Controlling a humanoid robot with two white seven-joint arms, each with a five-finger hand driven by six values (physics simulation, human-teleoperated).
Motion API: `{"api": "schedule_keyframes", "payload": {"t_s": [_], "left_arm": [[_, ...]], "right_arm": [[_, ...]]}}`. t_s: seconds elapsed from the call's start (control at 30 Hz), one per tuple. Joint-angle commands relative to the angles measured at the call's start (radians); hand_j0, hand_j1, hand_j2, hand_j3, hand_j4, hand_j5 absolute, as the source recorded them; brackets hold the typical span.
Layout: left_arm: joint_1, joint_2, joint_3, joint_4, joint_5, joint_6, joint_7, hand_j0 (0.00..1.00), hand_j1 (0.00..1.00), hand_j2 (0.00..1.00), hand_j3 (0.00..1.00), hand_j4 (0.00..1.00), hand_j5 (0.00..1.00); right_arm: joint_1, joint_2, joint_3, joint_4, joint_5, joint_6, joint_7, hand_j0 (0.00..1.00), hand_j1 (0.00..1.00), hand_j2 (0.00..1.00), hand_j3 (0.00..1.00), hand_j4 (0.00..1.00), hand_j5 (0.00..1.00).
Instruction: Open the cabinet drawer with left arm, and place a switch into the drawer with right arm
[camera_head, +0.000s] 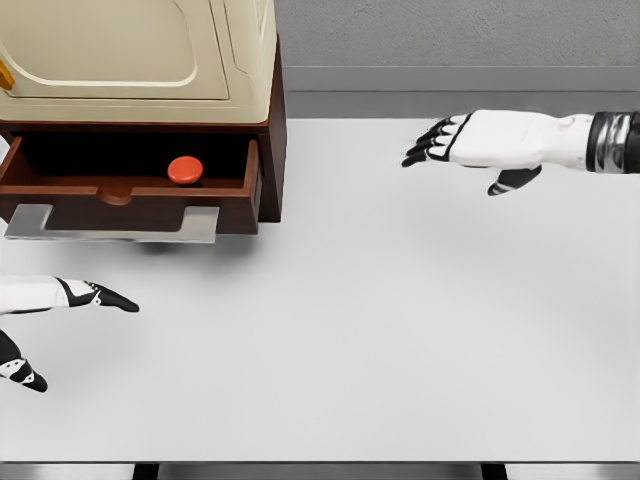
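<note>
From the head view, you see only part of the dark brown wooden cabinet (268, 150) at the far left corner of the white worktop (400, 330): its left side runs off the picture, and the cream rounded appliance (130, 50) sitting on top of it is cut off at the top edge. You cannot make out the back of the drawer cavity, which lies in deep shadow.

The brown wooden drawer (130, 195) stands pulled out toward you, its flat grey metal handle (110, 225) jutting from the front panel. Inside it you can see the switch with a round red button (185, 169), sitting toward the drawer's right side, its base mostly hidden behind the drawer front.

Your left hand (60, 300) enters at the worktop's left edge, below the drawer and apart from the handle; only part of it shows, with fingers spread and holding nothing. Your right hand (470, 140) hovers near the far right of the worktop, well apart from the cabinet, fingers extended loosely toward the left, thumb hanging below, empty.
</note>
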Motion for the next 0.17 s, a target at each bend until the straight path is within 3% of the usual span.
{"api": "schedule_keyframes", "payload": {"t_s": [0.0, 0.13], "left_arm": [[0.000, -0.001, 0.000, 0.000, 0.007, 0.002, 0.000, 1.00, 1.00, 1.00, 1.00, 1.00, 1.00], [0.000, -0.001, 0.000, 0.000, 0.009, 0.002, 0.000, 1.00, 1.00, 1.00, 1.00, 1.00, 1.00]], "right_arm": [[0.002, -0.051, -0.006, -0.010, 0.001, 0.004, 0.000, 1.00, 1.00, 1.00, 1.00, 1.00, 1.00], [0.006, -0.048, -0.004, -0.009, 0.000, 0.004, 0.000, 1.00, 1.00, 1.00, 1.00, 1.00, 1.00]]}}
